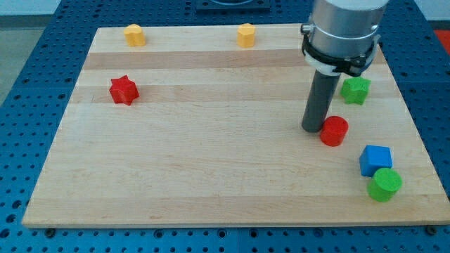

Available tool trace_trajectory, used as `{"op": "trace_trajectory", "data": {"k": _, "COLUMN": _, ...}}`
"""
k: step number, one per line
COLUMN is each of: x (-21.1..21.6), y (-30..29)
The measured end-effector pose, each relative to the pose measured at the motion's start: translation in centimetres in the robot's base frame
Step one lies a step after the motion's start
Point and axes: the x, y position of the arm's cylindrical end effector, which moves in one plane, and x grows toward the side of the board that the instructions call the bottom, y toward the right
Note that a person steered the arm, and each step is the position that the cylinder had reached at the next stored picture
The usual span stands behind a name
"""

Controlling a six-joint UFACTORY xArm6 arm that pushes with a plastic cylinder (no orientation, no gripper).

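Seven small blocks scattered on a pale wooden board [211, 176], seen in the one camera view. My tip [313, 128] planted right of centre, gripping nothing, touching or just beside the red cylinder [334, 131] on its left flank. Green star [356, 90] near, toward the view's top right. Blue cube [375, 159] touching the green cylinder [384, 185] close to the board's right edge. Red star [124, 90] well apart at left; two yellow blocks [135, 34] [245, 34] along the top edge. Likely light, rigid, easily slid; cylinder apt to slip sideways off a push. Broad open room across centre and bottom left.
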Motion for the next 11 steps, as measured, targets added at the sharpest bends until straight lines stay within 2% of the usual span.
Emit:
{"op": "trace_trajectory", "data": {"k": 5, "x": 0.2, "y": 4.7}}
{"op": "trace_trajectory", "data": {"k": 7, "x": 0.0, "y": 4.9}}
{"op": "trace_trajectory", "data": {"k": 11, "x": -1.0, "y": -15.5}}
